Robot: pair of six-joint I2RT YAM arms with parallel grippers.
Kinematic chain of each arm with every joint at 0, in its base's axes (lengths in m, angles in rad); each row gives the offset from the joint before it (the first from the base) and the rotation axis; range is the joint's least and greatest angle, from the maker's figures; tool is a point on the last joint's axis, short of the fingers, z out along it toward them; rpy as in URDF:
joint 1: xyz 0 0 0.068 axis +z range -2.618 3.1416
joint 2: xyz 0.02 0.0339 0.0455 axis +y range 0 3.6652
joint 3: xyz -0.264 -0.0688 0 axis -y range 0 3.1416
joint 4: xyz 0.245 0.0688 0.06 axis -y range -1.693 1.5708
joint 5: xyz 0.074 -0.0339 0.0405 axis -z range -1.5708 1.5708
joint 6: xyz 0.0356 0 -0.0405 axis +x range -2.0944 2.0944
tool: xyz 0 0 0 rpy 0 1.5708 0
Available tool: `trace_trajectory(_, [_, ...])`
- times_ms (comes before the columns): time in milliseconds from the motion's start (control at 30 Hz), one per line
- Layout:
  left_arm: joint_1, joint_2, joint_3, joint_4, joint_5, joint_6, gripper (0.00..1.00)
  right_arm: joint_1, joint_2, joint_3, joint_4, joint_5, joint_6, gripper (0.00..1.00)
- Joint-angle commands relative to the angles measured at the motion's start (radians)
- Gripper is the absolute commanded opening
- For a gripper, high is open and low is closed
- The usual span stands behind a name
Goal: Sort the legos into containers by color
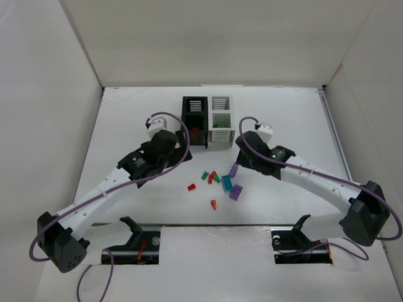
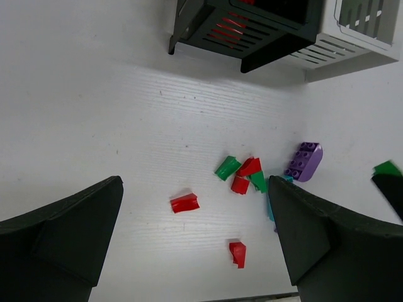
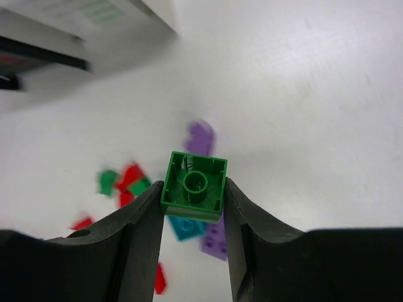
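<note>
Here the right gripper pinched a green brick between its fingertips, seemingly shallowly; it could twist free before the white container ahead. The left gripper stood wide open, empty.

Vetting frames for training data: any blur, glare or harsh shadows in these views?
Right wrist: background and loose legos smeared by motion blur; only the green brick in the right end effector is sharp. Left wrist: crisp, soft shadow under the black bin. Top external: even light, no glare, legos tiny.
</note>
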State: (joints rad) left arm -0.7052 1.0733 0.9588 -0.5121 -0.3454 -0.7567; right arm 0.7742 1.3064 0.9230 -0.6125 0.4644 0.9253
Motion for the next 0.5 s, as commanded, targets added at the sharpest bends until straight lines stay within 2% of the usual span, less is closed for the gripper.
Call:
trace_trajectory(0, [0.012, -0.026, -0.026, 0.03, 0.037, 0.023, 1.0, 0.011, 0.03, 0.185, 0.097, 0.077, -0.175, 0.33])
trace_trajectory(200, [0.012, -0.015, -0.065, 0.102, 0.095, 0.063, 1.0, -0.015, 0.23, 0.462, 0.221, 0.022, -0.374, 0.33])
trace_trajectory(300, [0.012, 0.005, -0.065, 0.125, 0.12, 0.106, 1.0, -0.052, 0.319, 0.531, 0.253, -0.051, -0.411, 0.33])
trace_trajectory(467, [0.012, 0.024, -0.065, 0.144, 0.141, 0.149, 1.0, -0.091, 0.415, 0.638, 0.295, -0.087, -0.45, 0.33])
